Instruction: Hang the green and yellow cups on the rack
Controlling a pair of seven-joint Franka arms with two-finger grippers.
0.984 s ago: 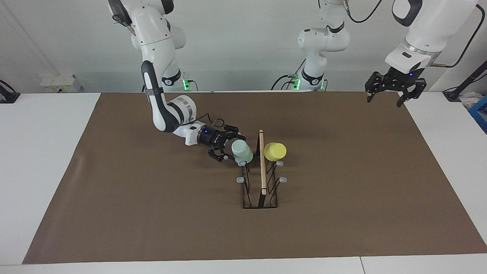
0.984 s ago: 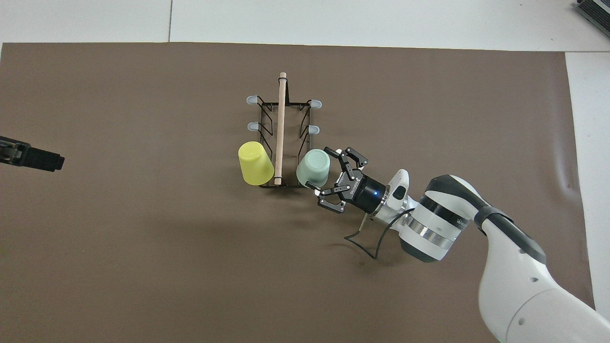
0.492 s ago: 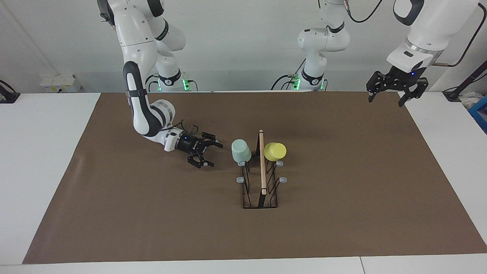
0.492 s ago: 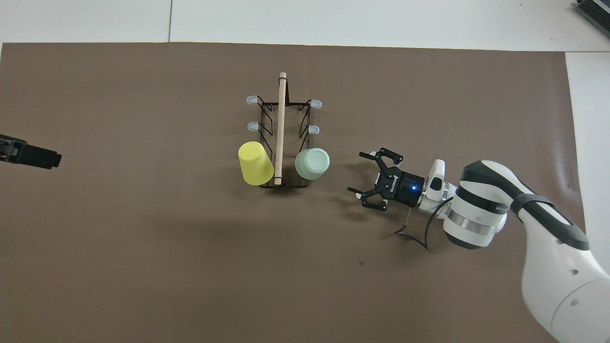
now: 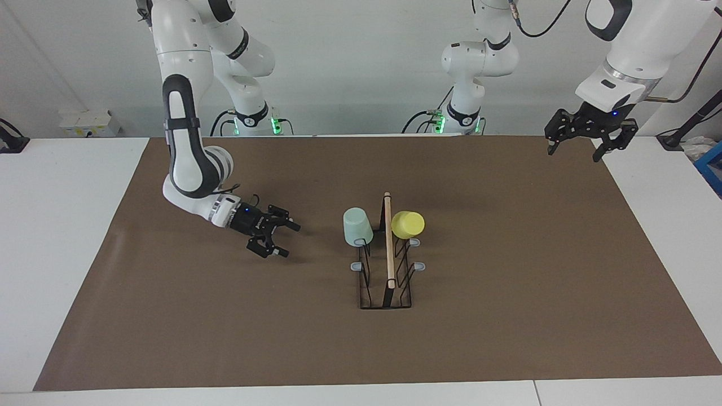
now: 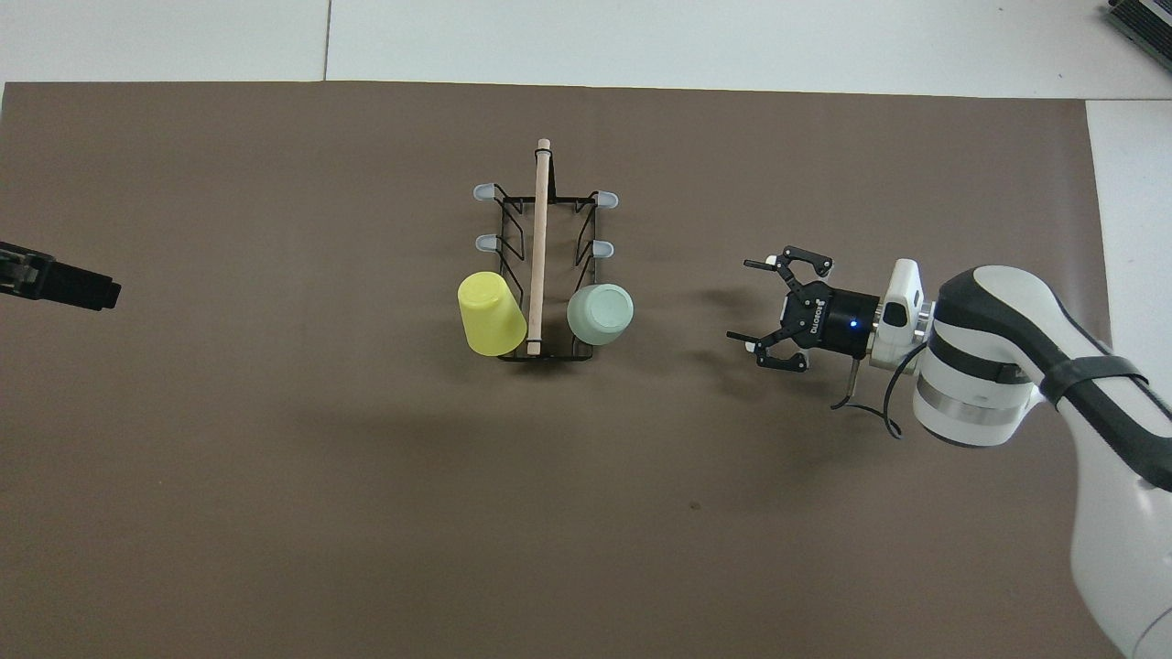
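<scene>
The black wire rack (image 5: 387,282) with its wooden top bar (image 5: 388,242) stands mid-table; it also shows in the overhead view (image 6: 513,220). The mint green cup (image 5: 357,226) (image 6: 600,314) hangs mouth-down on a prong at the rack's end nearer the robots, on the right arm's side. The yellow cup (image 5: 408,224) (image 6: 491,314) hangs tilted on the prong beside it, on the left arm's side. My right gripper (image 5: 289,241) (image 6: 743,300) is open and empty, low over the mat, apart from the green cup. My left gripper (image 5: 573,153) (image 6: 99,295) is open and empty, raised over the mat's corner.
The brown mat (image 5: 507,316) covers most of the white table (image 5: 67,237). Several free grey-tipped prongs (image 6: 482,191) stick out of the rack. A blue box (image 5: 712,163) sits at the table's edge at the left arm's end.
My right gripper has let go of the green cup and drawn back from the rack toward the right arm's end. The green cup stays on its prong. The left gripper barely moved.
</scene>
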